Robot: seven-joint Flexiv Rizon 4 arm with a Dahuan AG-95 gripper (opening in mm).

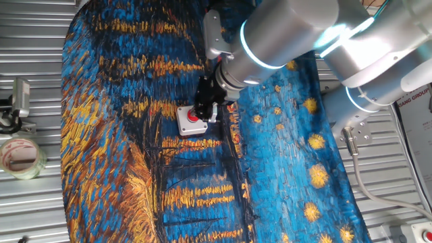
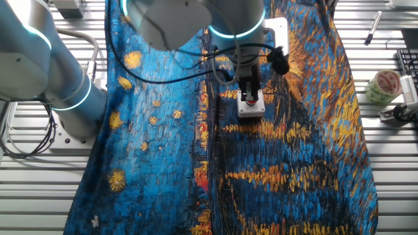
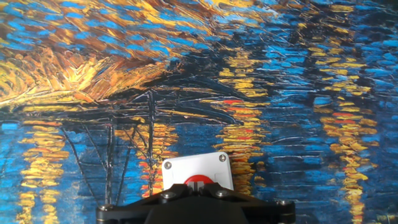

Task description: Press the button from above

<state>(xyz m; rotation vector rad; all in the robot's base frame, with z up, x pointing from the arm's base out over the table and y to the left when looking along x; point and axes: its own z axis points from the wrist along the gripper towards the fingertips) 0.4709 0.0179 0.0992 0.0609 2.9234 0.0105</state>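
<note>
The light grey square box (image 1: pixel 187 125) lies on the painted cloth with its red button (image 1: pixel 193 119) on top. My gripper (image 1: pixel 202 112) stands straight over the button, with the tips at or just above the red dome. In the other fixed view the gripper (image 2: pixel 251 97) covers only part of the box (image 2: pixel 251 109). In the hand view the box (image 3: pixel 194 167) sits at the bottom middle. The red button (image 3: pixel 198 180) peeks out just beyond my gripper (image 3: pixel 198 185), whose fingertips are pressed together. I cannot tell whether the dome is pushed down.
The blue and orange painted cloth (image 1: pixel 169 182) covers the table's middle. A roll of tape (image 1: pixel 20 156) and a small grey device (image 1: pixel 20 98) lie on the metal slats beside the cloth. A pen (image 2: pixel 373 27) lies at the far edge.
</note>
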